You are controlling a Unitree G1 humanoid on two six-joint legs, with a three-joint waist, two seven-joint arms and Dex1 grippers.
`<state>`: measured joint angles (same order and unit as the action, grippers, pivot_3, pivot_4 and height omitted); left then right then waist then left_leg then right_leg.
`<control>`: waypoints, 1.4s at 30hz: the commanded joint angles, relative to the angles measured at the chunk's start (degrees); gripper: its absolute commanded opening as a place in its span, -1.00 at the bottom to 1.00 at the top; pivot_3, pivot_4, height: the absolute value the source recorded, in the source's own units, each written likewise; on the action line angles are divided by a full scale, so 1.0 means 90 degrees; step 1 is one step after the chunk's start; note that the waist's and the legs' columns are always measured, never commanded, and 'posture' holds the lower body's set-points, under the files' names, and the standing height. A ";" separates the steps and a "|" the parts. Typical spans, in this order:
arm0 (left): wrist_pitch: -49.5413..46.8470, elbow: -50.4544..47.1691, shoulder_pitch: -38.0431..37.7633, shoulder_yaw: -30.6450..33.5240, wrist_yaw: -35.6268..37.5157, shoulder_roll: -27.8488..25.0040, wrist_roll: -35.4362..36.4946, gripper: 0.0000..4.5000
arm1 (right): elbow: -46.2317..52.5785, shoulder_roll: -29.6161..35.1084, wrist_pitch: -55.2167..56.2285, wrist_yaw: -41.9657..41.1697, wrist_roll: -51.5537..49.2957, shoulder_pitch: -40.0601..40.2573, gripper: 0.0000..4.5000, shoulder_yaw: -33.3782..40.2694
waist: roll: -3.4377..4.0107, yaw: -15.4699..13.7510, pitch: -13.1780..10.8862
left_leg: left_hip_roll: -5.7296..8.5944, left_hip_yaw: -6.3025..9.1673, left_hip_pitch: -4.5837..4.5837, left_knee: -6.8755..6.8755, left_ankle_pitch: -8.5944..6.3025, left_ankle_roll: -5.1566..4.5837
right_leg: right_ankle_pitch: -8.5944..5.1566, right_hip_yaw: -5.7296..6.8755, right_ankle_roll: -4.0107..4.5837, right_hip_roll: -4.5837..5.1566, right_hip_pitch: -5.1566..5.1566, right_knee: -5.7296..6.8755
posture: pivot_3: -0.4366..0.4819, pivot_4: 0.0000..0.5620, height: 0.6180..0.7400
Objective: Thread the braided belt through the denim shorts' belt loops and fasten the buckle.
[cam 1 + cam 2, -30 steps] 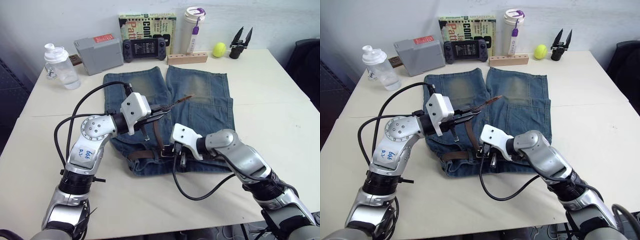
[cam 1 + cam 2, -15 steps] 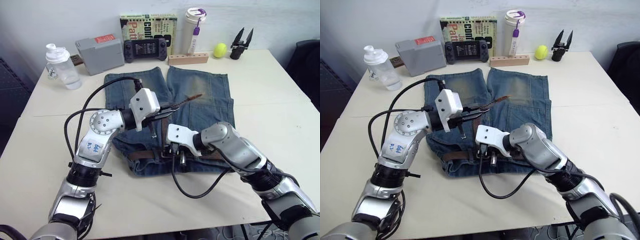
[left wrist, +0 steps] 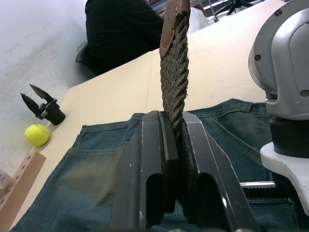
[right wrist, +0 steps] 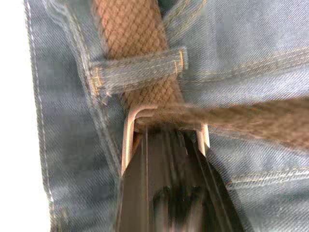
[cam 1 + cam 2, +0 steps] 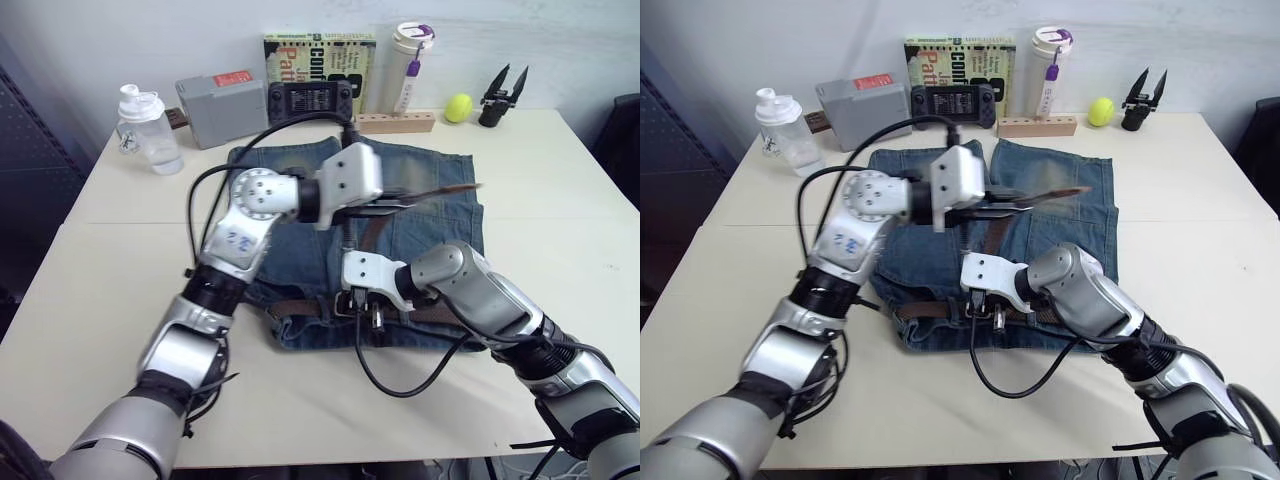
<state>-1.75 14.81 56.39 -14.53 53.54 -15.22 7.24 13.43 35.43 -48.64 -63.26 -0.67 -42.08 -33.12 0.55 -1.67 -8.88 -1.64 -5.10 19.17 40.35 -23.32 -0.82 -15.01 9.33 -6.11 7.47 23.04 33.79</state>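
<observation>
Brown braided belt (image 5: 440, 190) tail pulled further right by left pincer (image 5: 400, 203).

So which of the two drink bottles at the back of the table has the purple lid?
The tall white tumbler standing beside the book. The other, the clear shaker bottle on the left side, has a white lid.
</observation>
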 commanded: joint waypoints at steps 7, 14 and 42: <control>0.1170 0.0537 0.1858 0.0142 -0.0140 0.1312 0.0331 -1.00 | -0.0406 -0.0160 -0.0257 -0.0604 0.0104 0.1043 -0.98 -0.1690 | 0.0000 0.0038 0.0013 | -0.0009 0.0023 -0.0010 -0.0017 0.0001 0.0002 | -0.0002 0.0014 0.0002 -0.0016 -0.0021 -0.0019 | -0.05 -0.47 0.85; 0.1353 0.0906 0.2136 0.0315 -0.0282 0.1317 0.0261 -1.00 | -0.0434 -0.0199 -0.0244 -0.0643 0.0135 0.1066 -0.98 -0.1725 | -0.0001 0.0030 0.0013 | -0.0004 0.0028 -0.0007 -0.0012 0.0001 0.0002 | -0.0001 0.0016 0.0000 -0.0010 -0.0023 -0.0019 | -0.05 -0.47 0.85; 0.1229 -0.2580 -0.4333 0.1058 -0.0549 -0.2407 -0.1253 -1.00 | 0.3799 -0.1222 -0.1589 0.1954 -0.1645 0.2896 -0.98 0.4119 | 0.0055 0.0060 -0.0052 | -0.0005 0.0010 0.0051 -0.0023 0.0005 0.0006 | -0.0003 -0.0010 0.0003 -0.0013 0.0062 0.0004 | -0.05 -0.47 0.85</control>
<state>8.09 -6.10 17.45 -4.78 49.27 -36.40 -3.40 43.26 22.20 -64.91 -45.91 -14.66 -17.49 3.08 1.05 -1.12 -9.35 -1.68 -5.05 19.62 40.12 -23.28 -0.77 -15.04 9.21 -6.08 7.37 23.61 33.82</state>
